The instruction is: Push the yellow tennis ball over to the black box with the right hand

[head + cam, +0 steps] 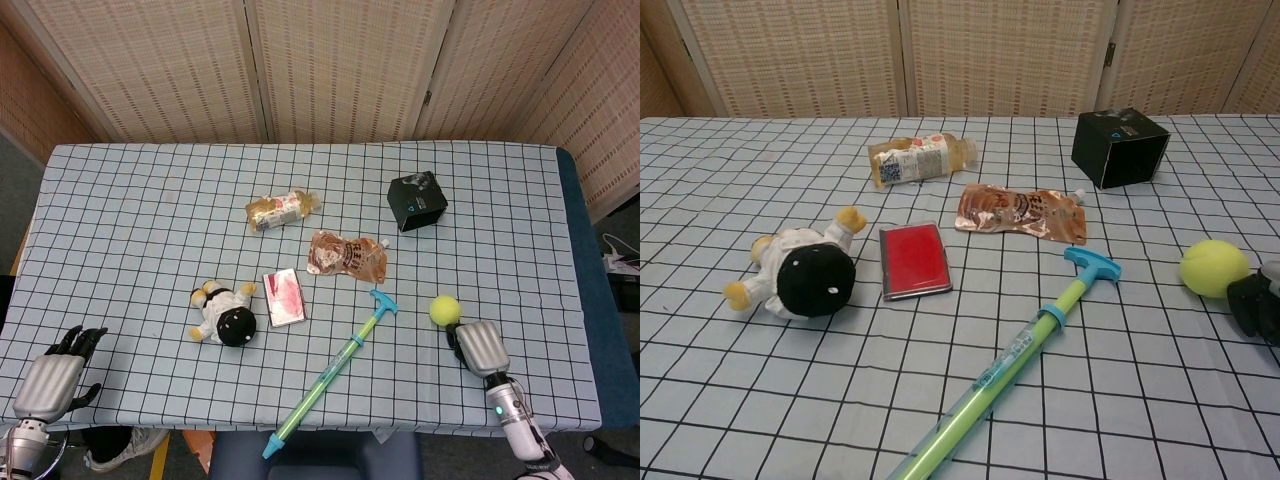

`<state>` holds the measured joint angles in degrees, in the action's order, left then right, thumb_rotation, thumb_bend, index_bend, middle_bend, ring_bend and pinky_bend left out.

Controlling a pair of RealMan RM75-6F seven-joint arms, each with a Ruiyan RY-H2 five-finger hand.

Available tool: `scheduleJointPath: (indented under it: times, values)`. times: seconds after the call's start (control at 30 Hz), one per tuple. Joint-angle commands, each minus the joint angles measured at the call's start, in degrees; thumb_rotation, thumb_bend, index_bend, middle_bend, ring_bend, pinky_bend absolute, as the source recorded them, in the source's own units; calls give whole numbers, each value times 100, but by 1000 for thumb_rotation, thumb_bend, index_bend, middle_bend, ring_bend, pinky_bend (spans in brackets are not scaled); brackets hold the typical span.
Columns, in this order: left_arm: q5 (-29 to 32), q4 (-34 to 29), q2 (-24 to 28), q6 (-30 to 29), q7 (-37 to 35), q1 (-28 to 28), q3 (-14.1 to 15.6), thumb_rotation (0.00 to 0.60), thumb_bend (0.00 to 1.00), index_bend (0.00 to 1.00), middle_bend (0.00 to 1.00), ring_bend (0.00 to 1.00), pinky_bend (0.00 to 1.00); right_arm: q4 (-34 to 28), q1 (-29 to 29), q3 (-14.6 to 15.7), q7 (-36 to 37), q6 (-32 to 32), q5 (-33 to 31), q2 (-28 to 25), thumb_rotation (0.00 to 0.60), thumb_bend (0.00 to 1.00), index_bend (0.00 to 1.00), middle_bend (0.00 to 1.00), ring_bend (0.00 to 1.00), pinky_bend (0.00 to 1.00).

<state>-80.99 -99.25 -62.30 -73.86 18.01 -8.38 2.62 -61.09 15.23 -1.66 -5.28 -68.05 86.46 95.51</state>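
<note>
The yellow tennis ball [444, 310] [1214, 268] lies on the checked cloth at the right, near and slightly right of the black box [417, 200] [1119, 147]. My right hand [479, 347] [1258, 302] sits just behind the ball on its near side, fingers curled in and touching or almost touching it. My left hand [52, 381] hovers above the near left corner of the table, fingers spread open, holding nothing; the chest view does not show it.
A blue-green toy syringe [331, 373] lies diagonally left of the ball. A brown snack pouch [346, 255], a red card case [284, 297], a plush doll [225, 315] and a small bottle [281, 209] lie mid-table. The table's right edge [578, 300] is close by.
</note>
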Motion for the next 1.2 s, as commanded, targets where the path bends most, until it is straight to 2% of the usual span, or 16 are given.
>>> scheduleJointPath:
  times: [0.03, 1.2]
  values:
    - [1, -2, 3, -2, -3, 0, 0, 600, 301, 116, 126, 60, 292, 153, 70, -60, 77, 31, -49, 118, 600, 1000, 846, 835, 896, 990]
    - [7, -35, 13, 61, 82, -33, 48, 600, 304, 119, 130, 64, 293, 1692, 843, -500, 707, 480, -417, 873, 600, 1000, 846, 835, 896, 990]
